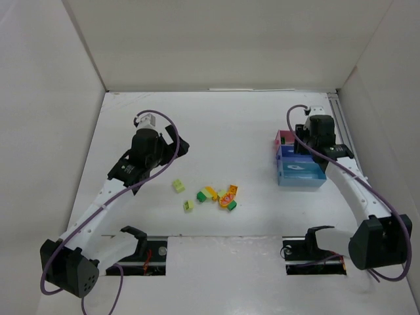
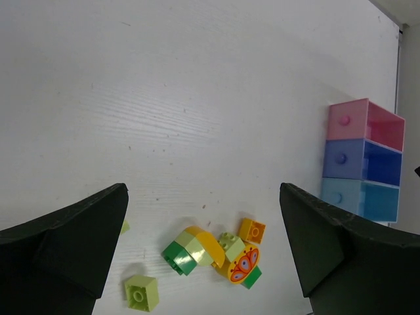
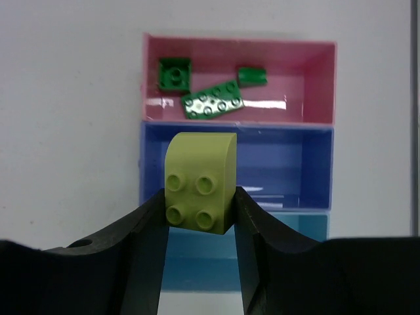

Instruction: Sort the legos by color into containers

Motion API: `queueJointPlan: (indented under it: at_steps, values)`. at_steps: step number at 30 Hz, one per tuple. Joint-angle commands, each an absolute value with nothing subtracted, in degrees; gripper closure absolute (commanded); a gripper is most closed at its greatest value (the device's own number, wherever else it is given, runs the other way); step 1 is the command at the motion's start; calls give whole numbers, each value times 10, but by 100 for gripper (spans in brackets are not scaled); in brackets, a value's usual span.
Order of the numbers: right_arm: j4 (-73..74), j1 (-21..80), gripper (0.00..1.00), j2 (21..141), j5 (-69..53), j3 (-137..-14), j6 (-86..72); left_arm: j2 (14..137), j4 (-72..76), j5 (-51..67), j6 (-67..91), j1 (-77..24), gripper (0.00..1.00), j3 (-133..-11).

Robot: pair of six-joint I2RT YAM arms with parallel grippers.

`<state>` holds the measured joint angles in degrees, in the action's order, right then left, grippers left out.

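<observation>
Gripping a pale yellow-green brick (image 3: 200,184) by its sides, the right gripper (image 3: 200,195) is clenched and hangs over the dark blue tray (image 3: 275,164). The pink tray (image 3: 239,44), joined on the far side, contains three dark green bricks (image 3: 212,102). The light blue tray (image 3: 308,226) adjoins on the near side. The left gripper (image 2: 203,197) is released, jaws wide apart, above the table (image 1: 230,125) left of the loose pile (image 2: 213,252) of green, yellow-green and orange legos. Two yellow-green bricks lie apart from that pile.
</observation>
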<state>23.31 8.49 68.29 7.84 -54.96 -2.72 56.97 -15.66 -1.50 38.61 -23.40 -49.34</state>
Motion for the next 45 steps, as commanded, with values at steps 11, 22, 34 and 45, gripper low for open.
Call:
queueJointPlan:
  at_steps: [11,22,34,45]
  values:
    - [267,41,86,749,87,-540,-46,562,-138,-4,382,-234,0,-480]
    - [242,41,64,801,98,-545,-52,574,-125,29,394,-234,0,-456]
    - [236,41,37,796,98,-545,-57,579,-135,29,400,-234,0,-446]
    - [222,90,35,676,138,-529,-57,595,-221,-13,481,-234,4,-378]
